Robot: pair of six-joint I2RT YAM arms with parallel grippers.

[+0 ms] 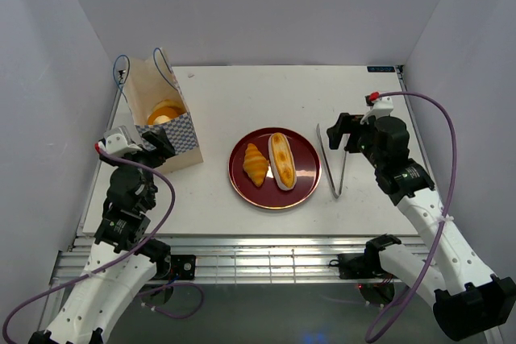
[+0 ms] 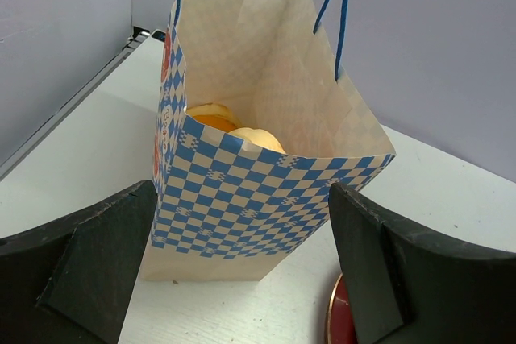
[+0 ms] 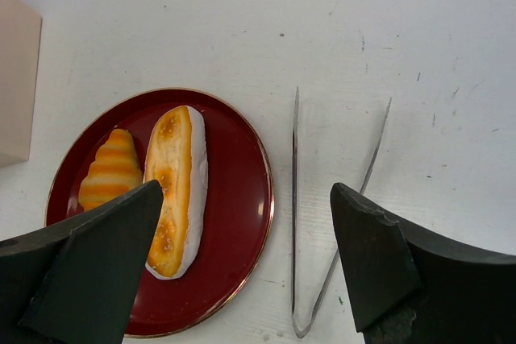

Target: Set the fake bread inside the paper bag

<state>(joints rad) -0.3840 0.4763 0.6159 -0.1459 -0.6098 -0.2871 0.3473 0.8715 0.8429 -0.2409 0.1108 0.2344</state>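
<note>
top external view: the paper bag (image 1: pixel 161 118) stands at the upper left of the table (image 1: pixel 242 90) with its mouth open. a dark red plate (image 1: pixel 305 184) sits at centre, and metal tongs (image 1: pixel 334 163) lie just right of it.
bread already in: at least 2 golden buns (image 1: pixel 165 110) show inside the bag. in the left wrist view they sit low behind the checkered band.
bread left: 2 pieces on the plate, a croissant (image 1: pixel 255 163) on the left and an oblong roll (image 1: pixel 281 160) just beside it on the right.
left gripper (image 2: pixel 242 191): jaws wide and holding nothing, with 1 finger at each side of the bag's lower band. i cannot tell if either touches the paper.
right gripper (image 3: pixel 246 191): jaws spread fully and empty, hovering over the tongs and the plate's right rim.
step in hand: my judgement is that this falls between pieces. the bag is partly filled and the right arm is lined up for the next pickup.
next move calls for: lowering onto the tongs or straight onto the roll; the frames do not say which. either way it means closing squarely across the narrow width, then lifting clear of the plate rim before crossing to the bag.
risk: the bag is light, so a nudge at its mouth could tip it. the left fingers look placed to steady it.
</note>
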